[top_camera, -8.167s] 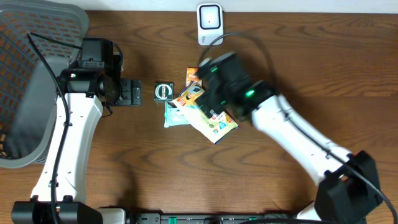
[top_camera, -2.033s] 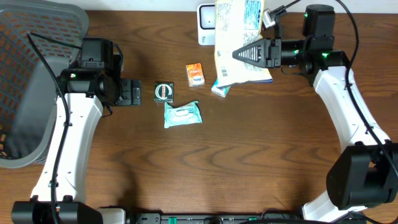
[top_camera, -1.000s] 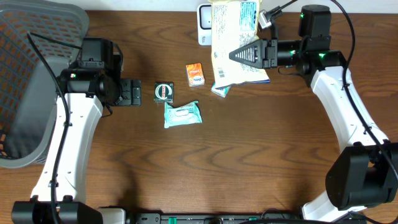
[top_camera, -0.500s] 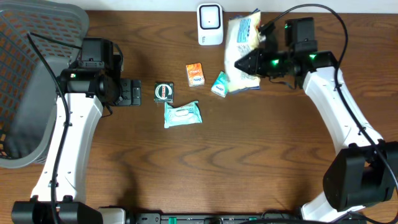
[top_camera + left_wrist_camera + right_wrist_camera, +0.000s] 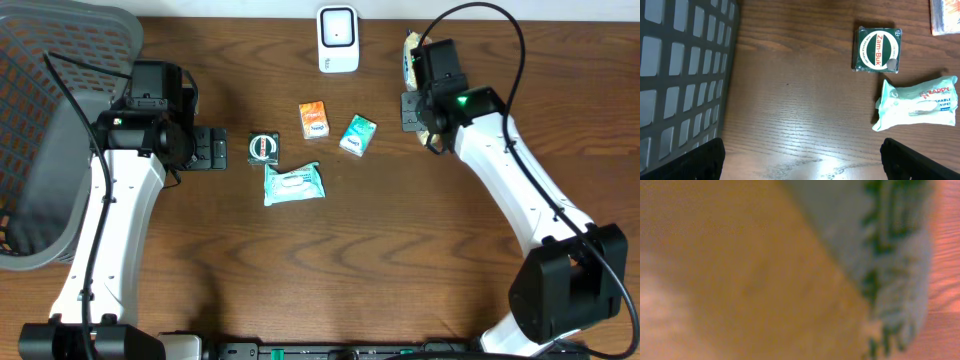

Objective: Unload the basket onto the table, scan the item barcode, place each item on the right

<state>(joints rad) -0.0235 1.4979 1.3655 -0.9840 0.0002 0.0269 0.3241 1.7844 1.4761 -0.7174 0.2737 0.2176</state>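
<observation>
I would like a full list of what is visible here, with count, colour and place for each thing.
scanner: 1, white, far edge of table, centre
small box: 1, orange, mid-table
small packet: 1, teal, right of the small box
Zam-Buk tin: 1, green, left of the small box
wipes pack: 1, pale green, beside the tin
snack bag: 1, yellow, mostly hidden under right wrist
basket: 1, grey mesh, far left
table: 1, brown wood
left arm: white and black, jaws open
right arm: white and black, jaws shut on the snack bag

packet (image 5: 409, 55) | swung off scanner (image 5: 338, 38) | now tucked under right arm (image 5: 500, 160)
</observation>
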